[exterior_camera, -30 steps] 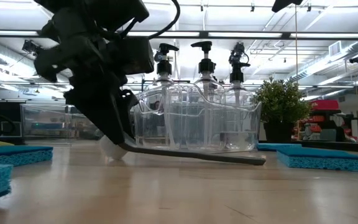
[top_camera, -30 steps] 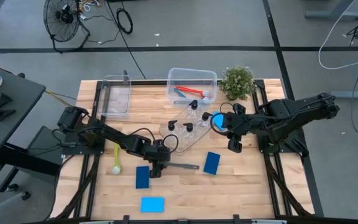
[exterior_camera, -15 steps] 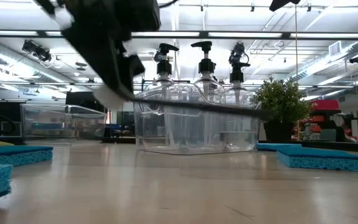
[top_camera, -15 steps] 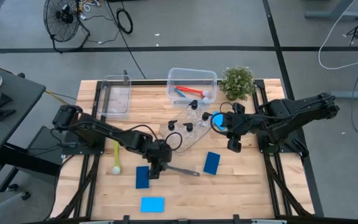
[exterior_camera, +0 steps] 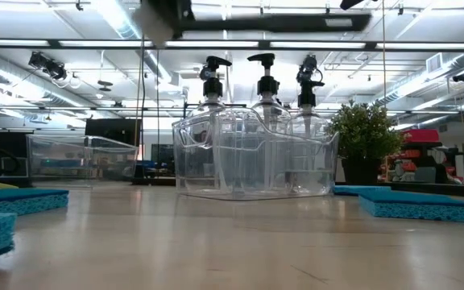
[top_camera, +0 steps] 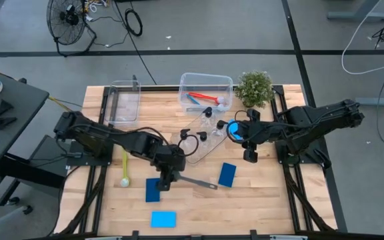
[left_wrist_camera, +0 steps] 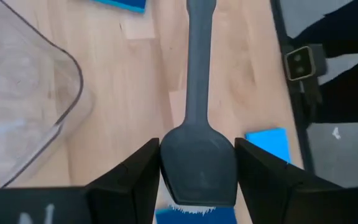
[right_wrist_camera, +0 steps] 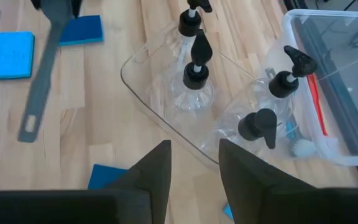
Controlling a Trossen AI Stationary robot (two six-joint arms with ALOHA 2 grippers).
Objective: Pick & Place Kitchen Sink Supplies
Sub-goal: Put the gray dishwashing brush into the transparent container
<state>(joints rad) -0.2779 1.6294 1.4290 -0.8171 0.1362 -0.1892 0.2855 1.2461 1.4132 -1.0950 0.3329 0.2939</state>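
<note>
Left gripper (left_wrist_camera: 197,171), lower centre of the high view, is clamped on the grey brush (top_camera: 195,181) at its broad head, handle projecting clear above the desk (top_camera: 265,200). Brush appears light, stiff and slim; the head grip looks secure. Right gripper (right_wrist_camera: 194,163) waits with a narrow gap, holding nothing, over the bottles (right_wrist_camera: 196,70). Pale wooden desk; grey floor beyond.

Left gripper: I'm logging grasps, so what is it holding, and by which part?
The left gripper holds the grey brush by its wide head end; the handle sticks out free.
</note>
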